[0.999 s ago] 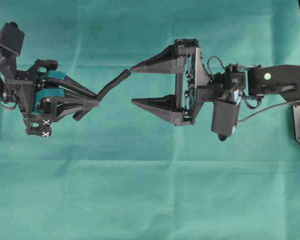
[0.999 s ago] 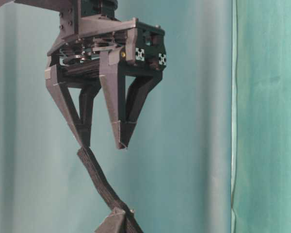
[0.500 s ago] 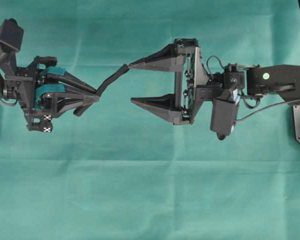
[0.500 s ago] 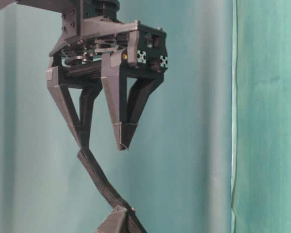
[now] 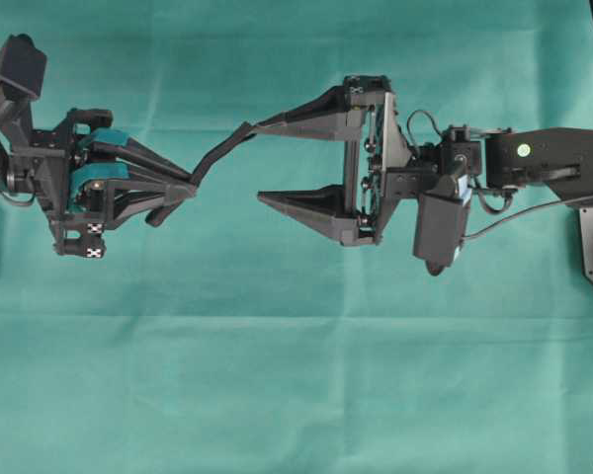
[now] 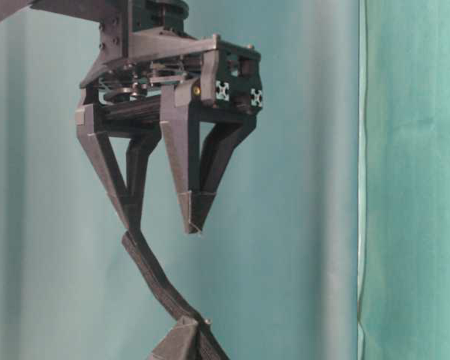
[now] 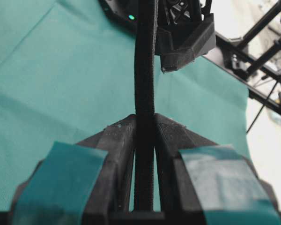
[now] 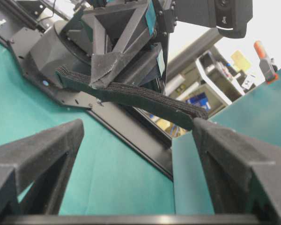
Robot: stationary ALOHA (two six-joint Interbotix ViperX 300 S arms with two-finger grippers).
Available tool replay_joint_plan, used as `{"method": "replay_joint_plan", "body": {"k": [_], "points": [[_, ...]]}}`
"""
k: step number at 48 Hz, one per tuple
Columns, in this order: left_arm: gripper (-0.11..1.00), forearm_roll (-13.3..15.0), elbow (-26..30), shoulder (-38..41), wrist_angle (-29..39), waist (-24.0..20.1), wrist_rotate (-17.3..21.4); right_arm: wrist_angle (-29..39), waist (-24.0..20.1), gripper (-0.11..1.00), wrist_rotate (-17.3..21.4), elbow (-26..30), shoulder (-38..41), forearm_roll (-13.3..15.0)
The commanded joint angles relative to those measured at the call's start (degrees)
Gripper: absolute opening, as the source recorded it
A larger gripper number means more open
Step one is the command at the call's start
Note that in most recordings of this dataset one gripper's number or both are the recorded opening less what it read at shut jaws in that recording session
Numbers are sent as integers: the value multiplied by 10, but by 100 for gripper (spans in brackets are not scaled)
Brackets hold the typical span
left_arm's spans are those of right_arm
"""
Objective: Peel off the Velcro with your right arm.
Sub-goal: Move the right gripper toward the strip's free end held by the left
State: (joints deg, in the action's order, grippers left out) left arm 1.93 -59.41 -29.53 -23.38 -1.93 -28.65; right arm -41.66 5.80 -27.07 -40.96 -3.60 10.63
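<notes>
Running lengthwise between both grippers, the Velcro hangs above the green table, long axis slanting from the left gripper up toward the table's far edge, free end touching the far finger of the right gripper. L jaws pressed together, pinching the strap's near end. R jaws spread wide, not closed on it. Right arm reaches in level from the right edge.

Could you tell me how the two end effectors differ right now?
The left end effector is shut on the Velcro, while the right end effector stands wide open, holding nothing. The left carries teal patches; the right's fingers are plain black. The Velcro's free end meets only the right's upper fingertip. Both are raised above the green cloth.
</notes>
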Motion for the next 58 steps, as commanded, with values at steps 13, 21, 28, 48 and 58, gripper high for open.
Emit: {"method": "replay_joint_plan", "body": {"k": [13,21,28,48,58], "points": [[10,1,5,-2,-6,-4,1,-6,-2,64,3,9,-1,-2],[10,1,4,0,-6,-4,1,-6,-2,64,3,11,1,-2],[10,1,6,10,-6,-4,0,-9,-2,64,3,15,2,-2],[10,0,7,18,-6,-4,1,-13,0,63,3,28,18,-2],[10,-1,5,16,-6,-4,1,-11,2,34,3,25,18,-2]]}}
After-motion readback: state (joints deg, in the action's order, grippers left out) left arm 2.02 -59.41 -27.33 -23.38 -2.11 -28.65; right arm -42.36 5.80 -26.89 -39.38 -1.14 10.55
